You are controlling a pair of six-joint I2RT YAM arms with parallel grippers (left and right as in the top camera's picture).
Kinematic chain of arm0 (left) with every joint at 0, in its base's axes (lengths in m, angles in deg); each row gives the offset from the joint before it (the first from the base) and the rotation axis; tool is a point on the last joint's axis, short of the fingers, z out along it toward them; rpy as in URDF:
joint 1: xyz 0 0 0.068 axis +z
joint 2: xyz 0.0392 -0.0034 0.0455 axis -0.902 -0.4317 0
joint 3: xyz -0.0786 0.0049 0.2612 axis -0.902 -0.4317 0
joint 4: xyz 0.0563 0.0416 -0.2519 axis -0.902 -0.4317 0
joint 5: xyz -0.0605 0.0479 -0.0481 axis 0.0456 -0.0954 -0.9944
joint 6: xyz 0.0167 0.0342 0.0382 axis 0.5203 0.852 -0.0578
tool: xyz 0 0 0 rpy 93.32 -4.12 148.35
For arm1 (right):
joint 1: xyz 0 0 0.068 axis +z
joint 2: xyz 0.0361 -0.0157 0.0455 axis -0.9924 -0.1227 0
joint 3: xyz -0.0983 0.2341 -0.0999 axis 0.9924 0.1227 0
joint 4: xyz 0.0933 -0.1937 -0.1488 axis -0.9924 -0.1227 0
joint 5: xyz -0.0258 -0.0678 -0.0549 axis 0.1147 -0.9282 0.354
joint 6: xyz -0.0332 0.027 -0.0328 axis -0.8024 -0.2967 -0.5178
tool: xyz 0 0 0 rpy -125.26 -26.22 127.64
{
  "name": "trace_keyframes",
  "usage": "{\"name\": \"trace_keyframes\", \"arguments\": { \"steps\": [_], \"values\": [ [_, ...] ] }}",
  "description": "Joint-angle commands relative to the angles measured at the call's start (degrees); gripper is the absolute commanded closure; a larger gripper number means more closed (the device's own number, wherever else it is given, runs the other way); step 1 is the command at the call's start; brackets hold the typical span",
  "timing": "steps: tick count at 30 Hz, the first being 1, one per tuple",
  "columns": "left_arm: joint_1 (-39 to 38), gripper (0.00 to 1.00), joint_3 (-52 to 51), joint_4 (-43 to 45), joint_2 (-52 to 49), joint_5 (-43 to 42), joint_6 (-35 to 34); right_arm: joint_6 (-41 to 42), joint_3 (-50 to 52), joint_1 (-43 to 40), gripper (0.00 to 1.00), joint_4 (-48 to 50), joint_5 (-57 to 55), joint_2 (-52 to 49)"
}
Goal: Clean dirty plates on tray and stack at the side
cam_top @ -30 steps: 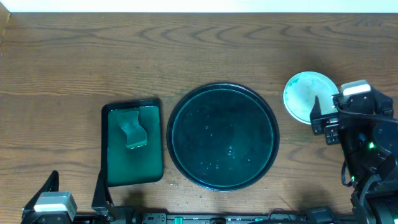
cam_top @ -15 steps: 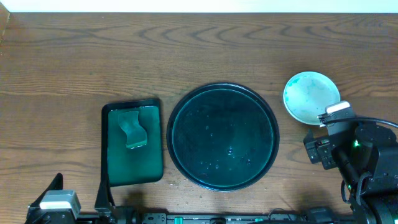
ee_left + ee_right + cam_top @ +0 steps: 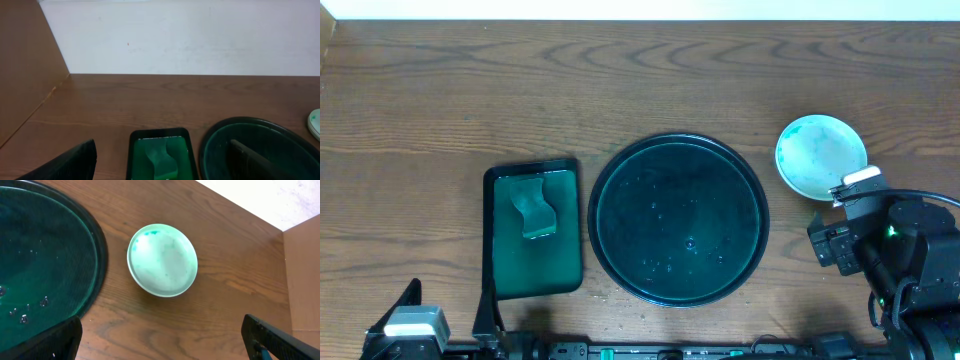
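Seemingly just starting: the stained top plate still needs cleaning

No plate lies on the round tray [image 3: 594, 220]; only droplets [image 3: 690, 242] show in it. The plates [image 3: 821, 155] sit as one pile on the desk [image 3: 620, 80] just right of the tray, apart from its rim. From above I cannot count them. I judge the task barely begun, so the best move is to reach for the sponge with my left claw. A teal trace tints the top plate's edge and is worth checking. My right claw [image 3: 160, 337] hovers near the pile, fully spread, touching nothing. My left claw [image 3: 445, 305], left of the tray, gapes wide and is also empty.
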Motion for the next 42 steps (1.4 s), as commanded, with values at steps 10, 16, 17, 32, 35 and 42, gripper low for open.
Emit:
{"name": "trace_keyframes", "arguments": {
  "steps": [10,16,17,32,35,42],
  "values": [
    [-0.1,0.18,0.0,0.0,-0.2,-0.5,0.8,-0.4,-0.8,0.6,0.01,0.0,0.2,0.0],
    [-0.1,0.17,0.0,-0.1,-0.2,-0.5,0.8,-0.4,-0.8,0.6,0.01,0.0,0.2,0.0],
    [-0.1,0.18,0.0,-0.1,-0.2,-0.5,0.8,-0.4,-0.8,0.6,0.01,0.0,0.2,0.0],
    [-0.5,0.17,-9.0,9.0,1.3,-6.4,0.7,-0.4,-0.8,0.6,0.01,-0.1,0.2,0.0],
    [-0.5,0.17,-15.6,17.7,4.7,-8.0,0.7,-0.4,-0.8,0.6,0.01,0.0,0.2,0.0],
    [-0.6,0.18,-33.6,36.7,15.5,-13.8,0.7,-0.4,-0.8,0.6,0.01,0.0,0.2,0.0]
  ]
}}
